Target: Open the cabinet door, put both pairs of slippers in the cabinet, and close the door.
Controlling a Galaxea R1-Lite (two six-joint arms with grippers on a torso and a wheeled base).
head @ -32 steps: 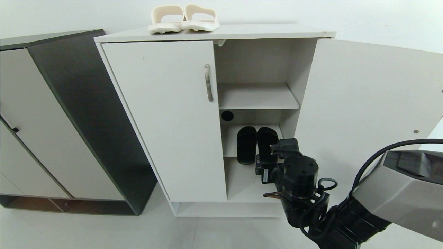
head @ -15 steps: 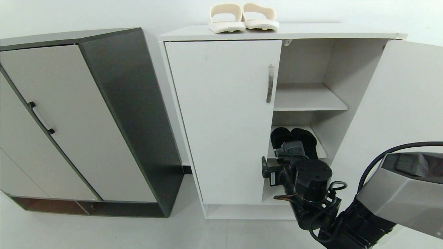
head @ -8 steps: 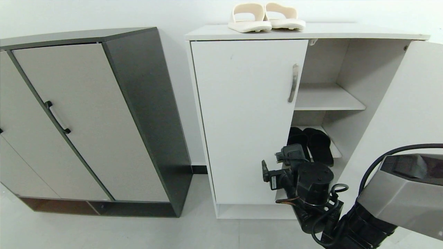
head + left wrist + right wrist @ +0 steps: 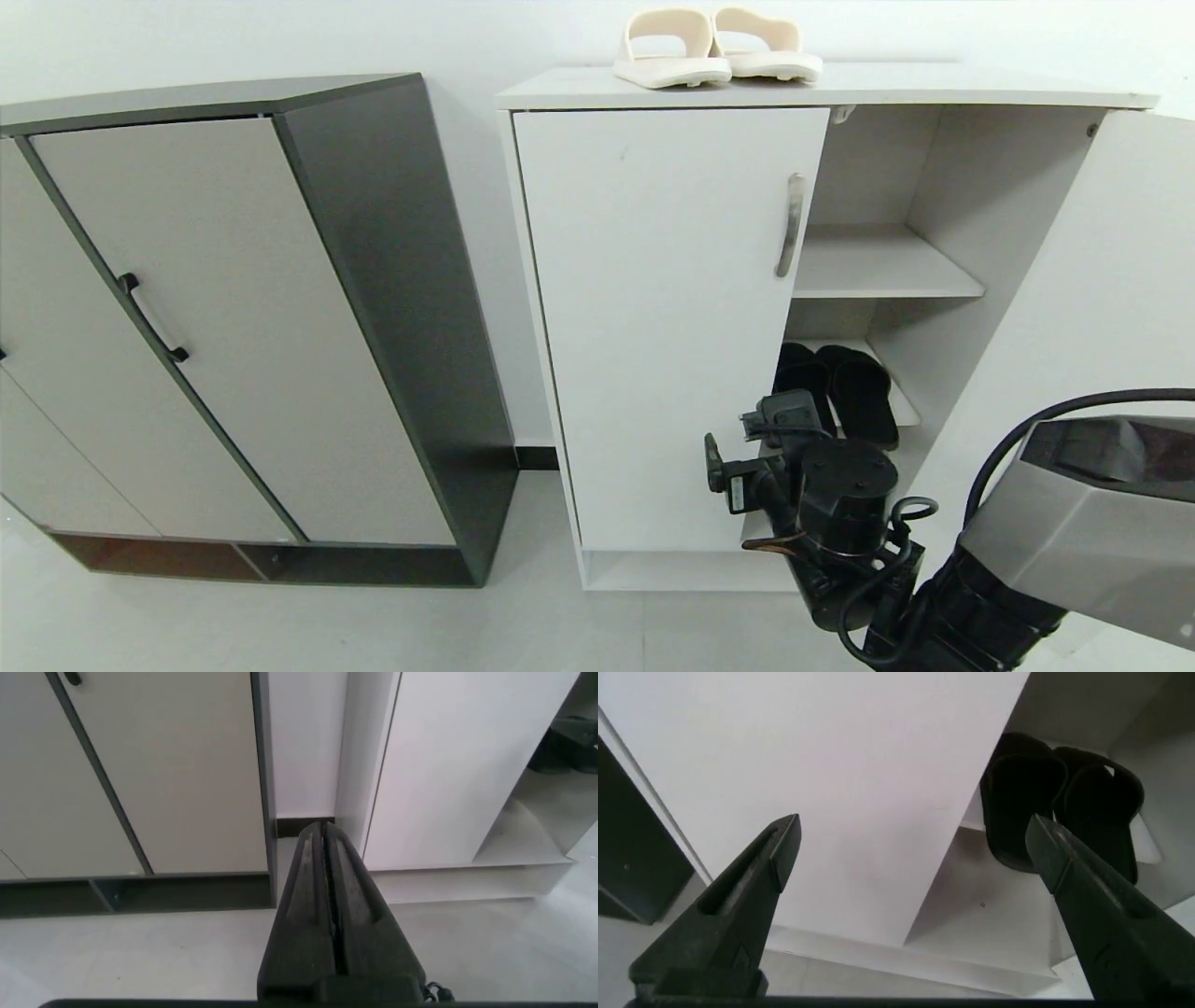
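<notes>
Black slippers (image 4: 836, 392) inside the cabinet (image 4: 672, 327), cream slippers (image 4: 717, 47) atop it; right claw (image 4: 912, 831) wide open, left claw (image 4: 325, 835) closed, both empty.

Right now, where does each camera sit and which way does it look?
Head view: on the head, looking down at the white wooden cabinet with cream open-toed slippers on top; right arm shows.
Left wrist view: on the left wrist, facing the floor by the dark grey cabinet; shut left gripper shows.
Right wrist view: on the right wrist, facing the black rubber slippers; open right gripper shows.
Shared: head and right wrist views both see the black slippers.
</notes>
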